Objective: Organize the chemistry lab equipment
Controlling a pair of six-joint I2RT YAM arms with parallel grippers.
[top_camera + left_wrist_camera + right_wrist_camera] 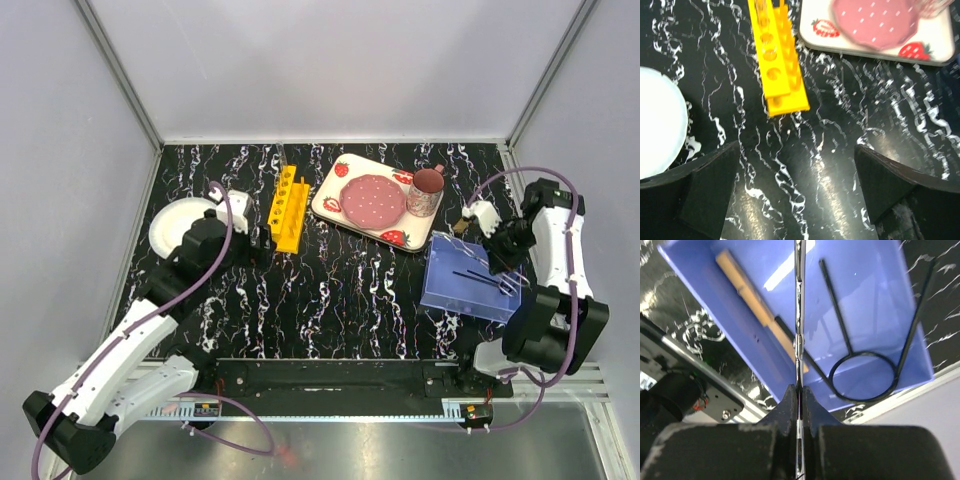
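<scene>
— While the right gripper [799, 395] is clenched on that thin silvery metal tool [799, 315], why hold it over the translucent blue plastic tray [880, 300]?
— I'd judge it is lined up along the tray's length so it can go in flat, beside the tan wooden clamp [747, 290] and the black wire ring-ended rods [836, 305] lying inside.
— And the left gripper [797, 170]?
— Released, jaws spread wide, holding nothing. It hovers well to the left of the tray, just short of the yellow holed plastic rack [777, 65].
— Why there?
— Probably the rack takes glass tubes. At least one stands in it, at the far end.
</scene>
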